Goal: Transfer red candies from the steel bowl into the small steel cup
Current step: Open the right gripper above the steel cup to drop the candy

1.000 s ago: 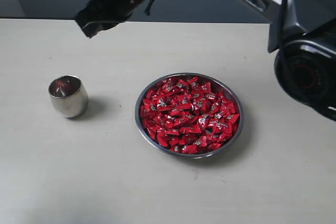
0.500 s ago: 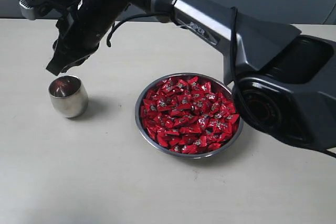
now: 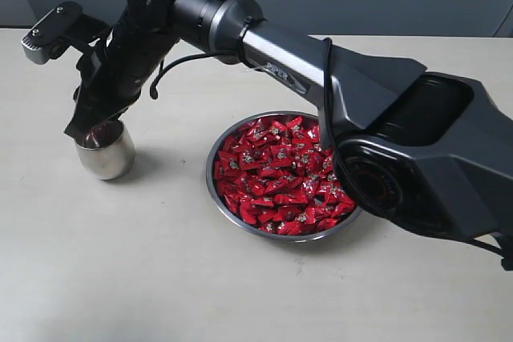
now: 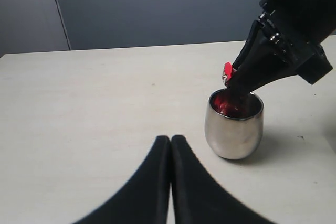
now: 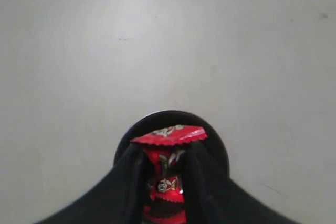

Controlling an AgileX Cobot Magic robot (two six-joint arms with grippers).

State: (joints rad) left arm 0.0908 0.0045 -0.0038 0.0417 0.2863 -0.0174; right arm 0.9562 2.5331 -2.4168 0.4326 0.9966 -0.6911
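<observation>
Right jaws clamp one red candy (image 5: 168,136) over the small steel cup (image 4: 233,135) — left jaws pressed together.

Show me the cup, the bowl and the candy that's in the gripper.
cup (image 3: 108,159): exterior view, its side wall.
bowl (image 3: 209,175): exterior view, left rim.
candy (image 5: 169,135): right wrist view, its top flap.

- Small steel cup (image 3: 111,158): the right gripper (image 3: 86,127) is covering part of its mouth in the exterior view, but red candy is showing inside.
- Steel bowl (image 3: 210,174): the right arm (image 3: 385,118) is overlapping its rim on the right.
- Left gripper (image 4: 171,140): the frame edge is cutting off its fingers.
- Red candy (image 5: 168,135): dark fingers (image 5: 131,182) are flanking and hiding its sides. The frame edge is cropping one end.
</observation>
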